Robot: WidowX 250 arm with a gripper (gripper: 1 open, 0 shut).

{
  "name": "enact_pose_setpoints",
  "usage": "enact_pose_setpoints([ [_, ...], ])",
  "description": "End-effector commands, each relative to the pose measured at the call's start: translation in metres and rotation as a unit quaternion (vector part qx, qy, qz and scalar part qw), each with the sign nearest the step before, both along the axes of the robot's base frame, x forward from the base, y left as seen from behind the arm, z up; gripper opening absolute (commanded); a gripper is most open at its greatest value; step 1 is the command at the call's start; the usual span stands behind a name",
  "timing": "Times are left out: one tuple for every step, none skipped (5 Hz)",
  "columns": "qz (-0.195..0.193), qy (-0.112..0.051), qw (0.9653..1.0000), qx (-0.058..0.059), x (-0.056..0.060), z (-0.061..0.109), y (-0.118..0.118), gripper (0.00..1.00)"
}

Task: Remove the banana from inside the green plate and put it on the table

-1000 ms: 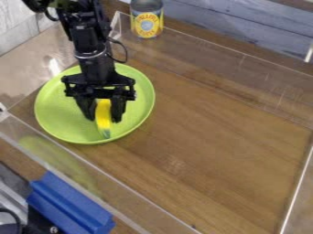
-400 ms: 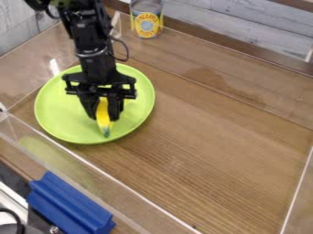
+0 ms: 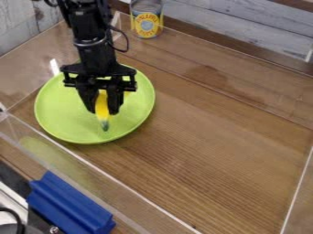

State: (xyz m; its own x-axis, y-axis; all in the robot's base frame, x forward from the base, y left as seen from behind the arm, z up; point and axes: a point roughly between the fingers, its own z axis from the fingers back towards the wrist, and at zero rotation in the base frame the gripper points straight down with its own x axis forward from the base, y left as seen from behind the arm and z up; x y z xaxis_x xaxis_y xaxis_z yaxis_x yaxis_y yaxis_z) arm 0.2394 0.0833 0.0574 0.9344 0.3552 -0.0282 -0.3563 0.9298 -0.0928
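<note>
Clamping the banana (image 3: 102, 111), fingers (image 3: 119, 97) covering its upper part, arm (image 3: 91, 37) cut off at top edge

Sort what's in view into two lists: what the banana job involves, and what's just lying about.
For the job:
- banana
- green plate
- table
- claw, shut on the banana

Just lying about:
- yellow-labelled can
- blue block-like object
</note>
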Motion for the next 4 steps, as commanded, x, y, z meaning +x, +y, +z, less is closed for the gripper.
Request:
enact_pose_setpoints([
  [-0.009,-0.032,0.9994,0.014,0.01,0.021,-0.005,0.0],
  [-0.022,-0.03,0.9992,0.014,0.01,0.024,-0.018,0.0],
  [-0.032,-0.03,0.999,0.011,0.011,0.026,-0.03,0.0],
  [-0.042,-0.028,0.9987,0.008,0.011,0.025,-0.041,0.0],
])
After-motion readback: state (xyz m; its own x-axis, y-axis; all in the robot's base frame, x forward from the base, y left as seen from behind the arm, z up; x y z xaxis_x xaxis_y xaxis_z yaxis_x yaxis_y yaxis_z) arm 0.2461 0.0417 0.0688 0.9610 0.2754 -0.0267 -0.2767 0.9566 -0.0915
